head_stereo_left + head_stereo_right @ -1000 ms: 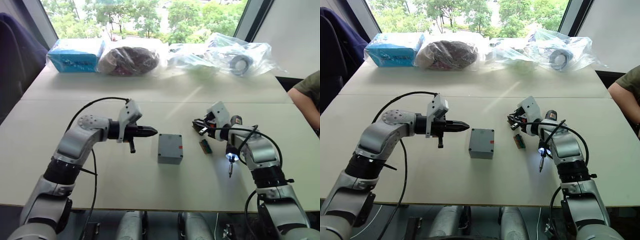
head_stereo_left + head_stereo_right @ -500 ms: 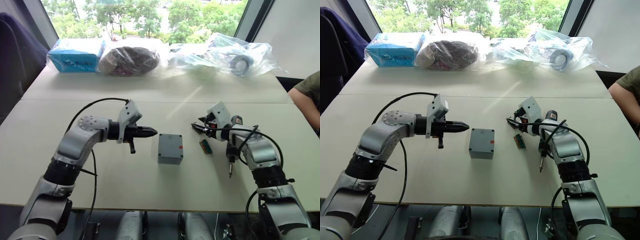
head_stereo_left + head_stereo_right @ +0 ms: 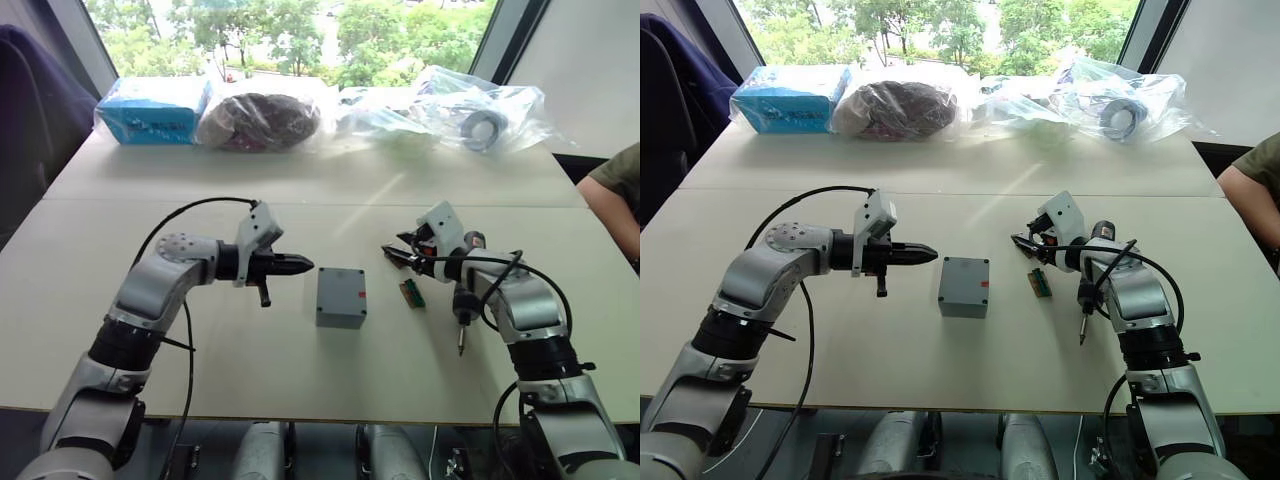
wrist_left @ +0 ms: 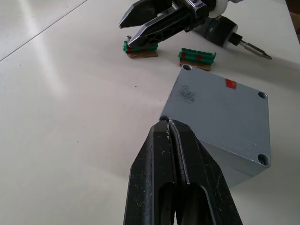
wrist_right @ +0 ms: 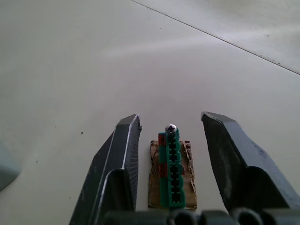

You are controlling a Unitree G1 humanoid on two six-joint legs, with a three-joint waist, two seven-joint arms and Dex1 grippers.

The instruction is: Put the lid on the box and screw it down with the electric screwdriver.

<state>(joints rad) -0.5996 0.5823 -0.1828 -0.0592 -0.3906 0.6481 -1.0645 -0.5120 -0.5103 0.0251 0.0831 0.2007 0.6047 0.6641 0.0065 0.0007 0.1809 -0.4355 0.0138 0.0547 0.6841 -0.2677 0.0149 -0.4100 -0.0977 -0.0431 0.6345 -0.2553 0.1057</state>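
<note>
The grey box (image 3: pixel 340 297) stands at mid-table, its flat upper face showing corner holes and a small red mark (image 4: pixel 229 83). I cannot tell the lid apart from the box. My left gripper (image 3: pixel 305 264) is shut and empty, its tip just left of the box's far left corner. My right gripper (image 5: pixel 171 119) is open, one finger (image 5: pixel 117 159) on each side of a green connector (image 5: pixel 171 168) on brown card. The electric screwdriver (image 3: pixel 461 305) lies on the table by my right forearm, bit (image 3: pixel 460 342) toward me, light off.
A second green connector (image 3: pixel 410 291) lies between the box and the screwdriver. A blue packet (image 3: pixel 150 110) and several plastic bags (image 3: pixel 470 115) line the far edge. A person's arm (image 3: pixel 612 200) rests at the right edge of the table.
The white light at the screwdriver's tip has gone out. My right gripper has opened around the connector. The left arm and the box have not moved.
</note>
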